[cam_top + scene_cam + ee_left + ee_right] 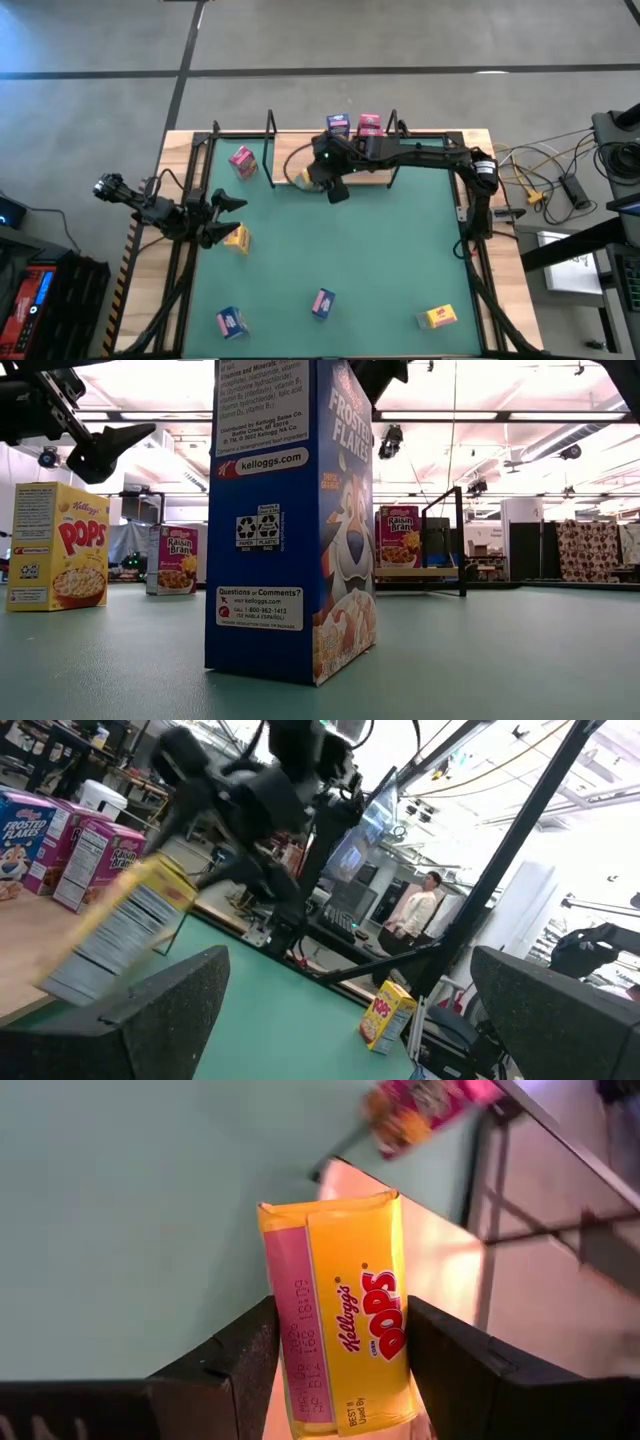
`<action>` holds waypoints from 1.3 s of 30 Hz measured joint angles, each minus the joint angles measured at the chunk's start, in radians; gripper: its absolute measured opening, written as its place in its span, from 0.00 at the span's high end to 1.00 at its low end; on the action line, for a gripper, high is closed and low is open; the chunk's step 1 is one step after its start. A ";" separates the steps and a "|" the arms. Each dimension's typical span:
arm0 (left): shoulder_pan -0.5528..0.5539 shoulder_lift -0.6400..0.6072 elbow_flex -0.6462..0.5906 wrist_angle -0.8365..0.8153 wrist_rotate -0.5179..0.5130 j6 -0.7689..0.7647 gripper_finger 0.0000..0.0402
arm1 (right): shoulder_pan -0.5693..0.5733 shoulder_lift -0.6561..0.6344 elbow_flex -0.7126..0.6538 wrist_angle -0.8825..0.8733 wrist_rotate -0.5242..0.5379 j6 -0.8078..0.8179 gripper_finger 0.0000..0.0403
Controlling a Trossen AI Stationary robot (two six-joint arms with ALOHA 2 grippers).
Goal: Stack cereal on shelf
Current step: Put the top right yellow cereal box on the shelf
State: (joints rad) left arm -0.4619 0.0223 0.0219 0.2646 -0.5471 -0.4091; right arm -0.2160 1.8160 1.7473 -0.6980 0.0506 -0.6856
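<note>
cardboard yellow box [340, 1310], flat-sided, clamped between right hand's [340, 1380] dark fingers.

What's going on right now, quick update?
Right tool shut on yellow Pops box over shelf. Left tool open, waiting. Nothing blocking.

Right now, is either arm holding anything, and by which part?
The right gripper holds a yellow cereal box, jaws on its two long sides. The left gripper holds nothing.
</note>
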 joint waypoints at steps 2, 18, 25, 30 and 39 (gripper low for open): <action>0.000 0.000 0.000 0.000 0.000 0.000 0.01 | -0.016 0.000 0.000 0.015 0.003 0.024 0.52; 0.000 0.000 0.000 0.000 0.000 0.000 0.01 | -0.133 0.000 0.000 0.061 -0.034 0.186 0.52; 0.000 0.000 0.000 0.000 0.000 0.000 0.01 | -0.172 0.000 0.000 0.060 -0.036 0.281 0.52; 0.000 0.000 0.000 0.000 0.000 0.000 0.01 | -0.177 0.000 0.000 0.056 -0.029 0.275 0.52; 0.000 0.000 0.000 0.000 0.000 0.000 0.01 | -0.178 0.047 0.000 0.083 -0.029 0.243 0.52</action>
State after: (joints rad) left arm -0.4620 0.0227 0.0221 0.2649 -0.5472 -0.4091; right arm -0.3939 1.8633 1.7470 -0.6152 0.0216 -0.4427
